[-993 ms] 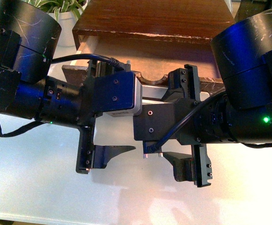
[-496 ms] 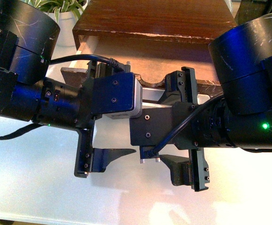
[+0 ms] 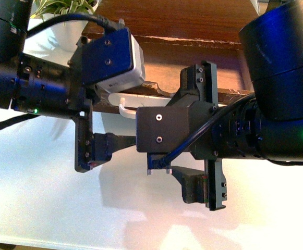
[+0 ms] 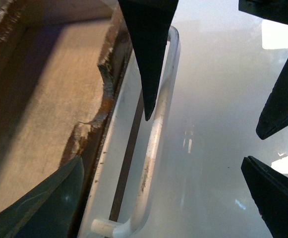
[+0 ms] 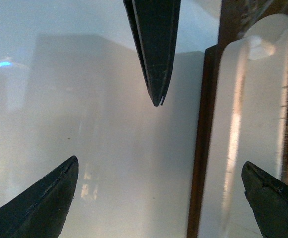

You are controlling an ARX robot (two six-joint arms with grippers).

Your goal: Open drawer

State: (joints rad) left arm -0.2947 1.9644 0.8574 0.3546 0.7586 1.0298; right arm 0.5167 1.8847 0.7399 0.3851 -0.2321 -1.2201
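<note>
My left hand (image 4: 161,159) has lifted and swung off to my left since half a second ago. From the front, its wrist camera (image 3: 114,54) now sits higher, against the wooden top (image 3: 177,18), and uncovers one end of the white handle (image 3: 135,104) that it hid before. The fingers are spread wide and grip nothing. My right hand (image 5: 159,161) has slid a little toward the left one, and it too is spread wide and holds nothing. The drawer (image 3: 164,62) lies about where it did, pulled partway out from under the wooden top, with its pale inside showing.

From the front, only the nearer finger (image 3: 114,143) of my left hand shows. The other is behind the wrist camera, and that forearm is blurred. My arms cover most of the handle and the drawer's front, and only part of the notch (image 3: 164,92) in its top edge peeks out. I cannot tell whether any finger touches the handle.

In the left wrist view the handle runs between my left fingers, one over the drawer's inside and the other over the white table (image 4: 208,124). One right-hand finger (image 4: 148,49) crosses the handle there. In the right wrist view the handle lies off toward one right finger, beside the dark drawer front. A plant pot (image 3: 62,28) stands beyond, to my left.
</note>
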